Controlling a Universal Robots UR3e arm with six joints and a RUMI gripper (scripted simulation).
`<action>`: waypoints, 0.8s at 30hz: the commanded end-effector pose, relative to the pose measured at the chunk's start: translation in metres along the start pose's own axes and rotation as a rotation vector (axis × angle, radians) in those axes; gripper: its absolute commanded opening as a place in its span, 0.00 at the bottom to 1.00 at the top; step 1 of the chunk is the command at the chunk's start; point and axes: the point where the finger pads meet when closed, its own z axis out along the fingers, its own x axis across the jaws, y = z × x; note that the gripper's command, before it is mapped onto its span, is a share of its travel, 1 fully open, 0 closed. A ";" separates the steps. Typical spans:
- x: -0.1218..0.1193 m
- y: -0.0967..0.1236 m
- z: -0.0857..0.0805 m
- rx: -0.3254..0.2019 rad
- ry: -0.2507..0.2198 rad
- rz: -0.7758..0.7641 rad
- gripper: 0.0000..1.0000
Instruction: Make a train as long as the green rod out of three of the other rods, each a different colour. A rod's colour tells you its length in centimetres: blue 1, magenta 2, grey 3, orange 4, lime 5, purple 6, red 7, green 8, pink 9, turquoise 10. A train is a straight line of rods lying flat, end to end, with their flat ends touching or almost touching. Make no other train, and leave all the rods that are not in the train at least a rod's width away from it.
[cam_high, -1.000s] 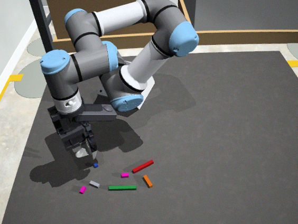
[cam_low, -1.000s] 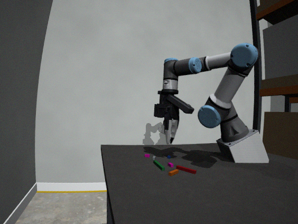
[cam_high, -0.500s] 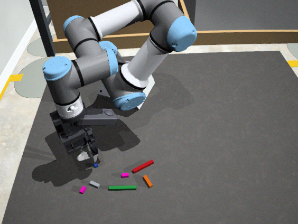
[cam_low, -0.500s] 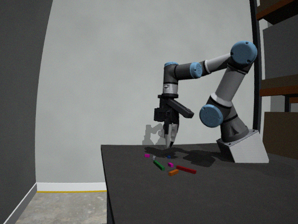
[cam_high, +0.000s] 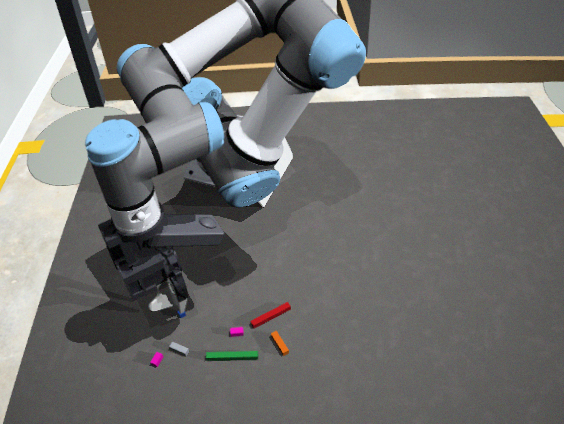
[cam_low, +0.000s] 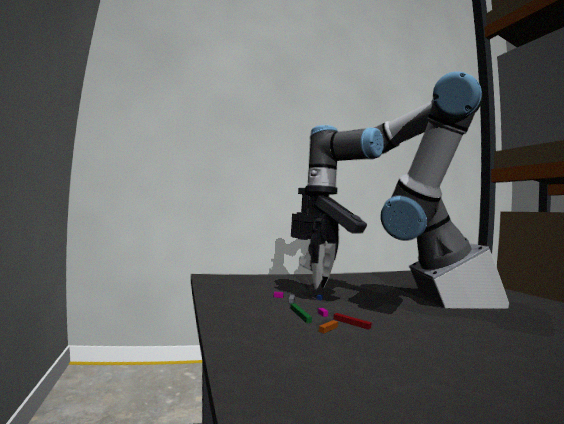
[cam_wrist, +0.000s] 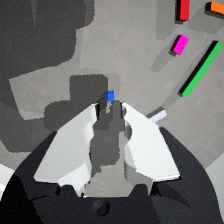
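My gripper (cam_high: 180, 308) (cam_low: 320, 288) (cam_wrist: 109, 104) points down, low over the blue rod (cam_high: 181, 314) (cam_low: 319, 297) (cam_wrist: 110, 96). Its fingers are slightly apart, with nothing held; the blue rod shows just beyond the tips in the wrist view. The green rod (cam_high: 231, 355) (cam_low: 301, 313) (cam_wrist: 201, 69) lies flat. The grey rod (cam_high: 178, 348) (cam_low: 292, 298) (cam_wrist: 159, 115) lies left of it in the top view, apart and angled. One magenta rod (cam_high: 236, 331) (cam_low: 323, 312) (cam_wrist: 180, 45) lies behind the green rod, another magenta rod (cam_high: 157, 359) (cam_low: 278, 295) beyond the grey. The orange rod (cam_high: 280, 343) (cam_low: 328, 326) (cam_wrist: 216, 8) lies right of the green.
The red rod (cam_high: 270, 315) (cam_low: 352, 321) (cam_wrist: 184, 10) lies slantwise behind the orange rod in the top view, near one magenta rod. All lie on the dark mat (cam_high: 425, 250) (cam_low: 400, 370). The arm's base stands at the back.
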 end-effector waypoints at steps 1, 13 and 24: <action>0.000 0.001 0.004 -0.002 -0.002 -0.001 0.14; 0.000 0.001 0.008 -0.002 -0.002 -0.001 0.14; 0.000 0.001 0.008 -0.002 -0.002 -0.001 0.14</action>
